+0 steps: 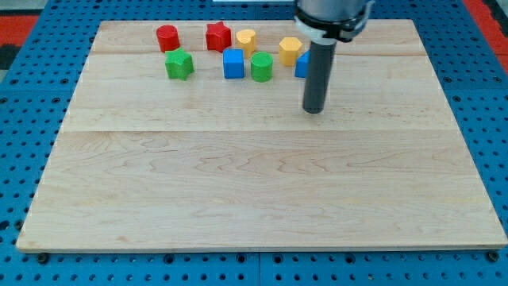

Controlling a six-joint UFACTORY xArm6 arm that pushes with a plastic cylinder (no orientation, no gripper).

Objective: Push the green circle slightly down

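You have open wooden board [254, 191] across everything below my tip [314, 110]. The crowding is along the view's top. The green circle [262, 67] has bare wood directly beneath it, but 3 blocks hem its other sides: the blue cube [233, 63] just beside it on the view's left, the yellow heart-like block [246, 40] above, the yellow hexagon [290, 50] up-right. Another blue block [302, 64] sits half hidden behind the rod.
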